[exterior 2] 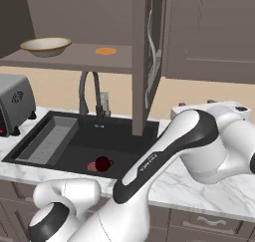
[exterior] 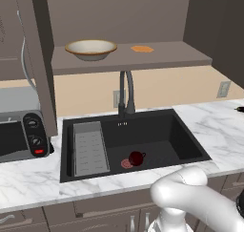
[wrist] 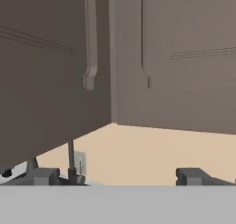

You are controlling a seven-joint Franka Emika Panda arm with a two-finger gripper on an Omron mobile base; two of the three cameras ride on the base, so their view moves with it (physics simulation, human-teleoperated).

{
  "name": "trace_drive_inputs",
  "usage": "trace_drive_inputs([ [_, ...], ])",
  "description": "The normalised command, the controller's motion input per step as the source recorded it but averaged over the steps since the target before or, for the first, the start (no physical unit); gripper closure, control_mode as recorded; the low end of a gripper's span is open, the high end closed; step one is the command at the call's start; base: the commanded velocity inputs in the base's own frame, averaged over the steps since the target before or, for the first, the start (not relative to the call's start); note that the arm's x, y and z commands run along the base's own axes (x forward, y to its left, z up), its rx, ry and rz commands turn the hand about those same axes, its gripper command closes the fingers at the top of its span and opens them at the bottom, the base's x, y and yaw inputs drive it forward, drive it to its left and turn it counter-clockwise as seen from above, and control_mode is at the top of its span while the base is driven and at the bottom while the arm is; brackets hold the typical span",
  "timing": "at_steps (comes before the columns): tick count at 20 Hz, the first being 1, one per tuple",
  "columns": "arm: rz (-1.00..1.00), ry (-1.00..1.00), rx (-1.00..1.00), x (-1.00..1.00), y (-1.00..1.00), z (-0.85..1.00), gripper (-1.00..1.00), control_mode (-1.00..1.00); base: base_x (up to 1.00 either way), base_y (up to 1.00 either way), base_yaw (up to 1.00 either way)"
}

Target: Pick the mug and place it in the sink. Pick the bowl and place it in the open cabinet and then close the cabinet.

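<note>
Left base view showed the cabinet (exterior: pixel 128 58) open, its doors swung out, the bowl (exterior: pixel 90 48) upright on its shelf, left of a small orange patch (exterior: pixel 142 48). Below, the sink (exterior: pixel 186 140) held the mug (exterior: pixel 137 158) beside the red drain (exterior: pixel 126 163). In the hand view the gripper (wrist: pixel 117 176) stood wide apart, empty, facing the cabinet doors.

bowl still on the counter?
No, the bowl sits on the open cabinet shelf above the sink.
</note>
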Motion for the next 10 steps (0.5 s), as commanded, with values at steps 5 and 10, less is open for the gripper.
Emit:
trace_drive_inputs([
  [5, 0.00, -0.08, 0.00, 0.28, -0.09, -0.14, -1.00, -1.00, 0.00, 0.00, 0.00],
  [10, 0.00, -0.03, 0.00, 0.20, 0.00, -0.04, -1.00, -1.00, 0.00, 0.00, 0.00],
])
